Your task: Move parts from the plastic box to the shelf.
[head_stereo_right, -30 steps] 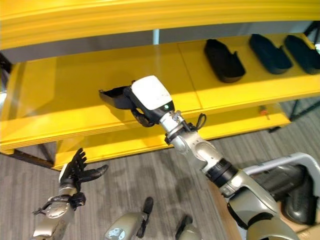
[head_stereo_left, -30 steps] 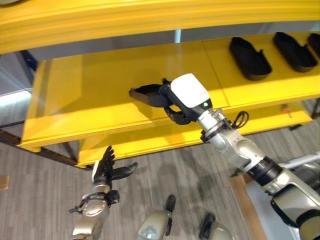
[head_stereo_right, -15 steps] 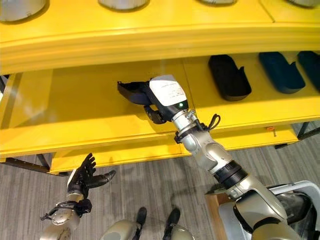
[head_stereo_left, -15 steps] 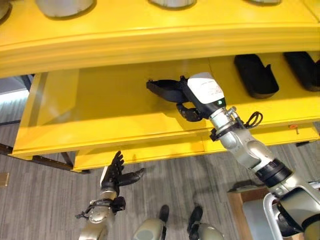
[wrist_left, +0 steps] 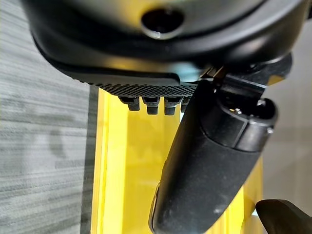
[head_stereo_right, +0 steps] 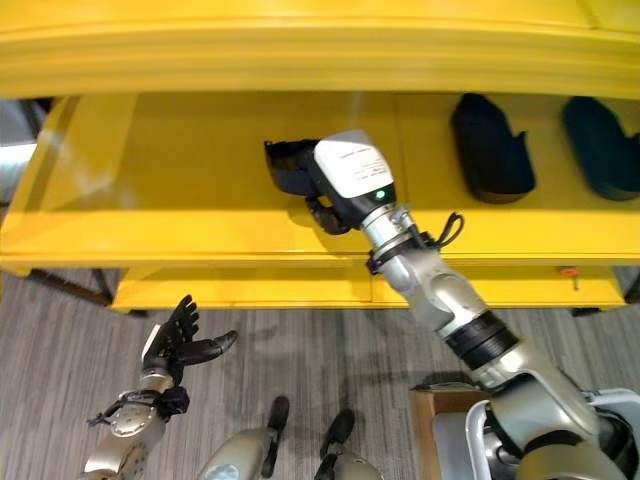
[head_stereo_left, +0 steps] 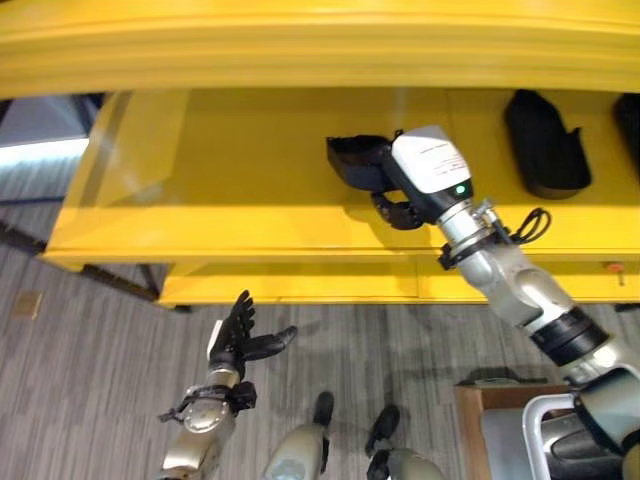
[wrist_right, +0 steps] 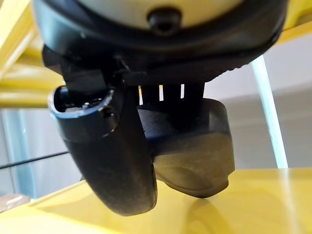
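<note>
Nearest, the left hand (head_stereo_left: 238, 338) hangs low over the floor, fingers spread and holding nothing; farther in, the right hand (head_stereo_left: 405, 197) reaches over the shelf (head_stereo_left: 200, 190), fingers and thumb clenched round a black part (head_stereo_left: 356, 160) carried just above the yellow board; to do this step well, I judge it should lower the part flat until it rests, release only then, and draw back level so the fingers do not drag it; farthest right, two more parts (head_stereo_right: 490, 148) already lie on the shelf.
</note>
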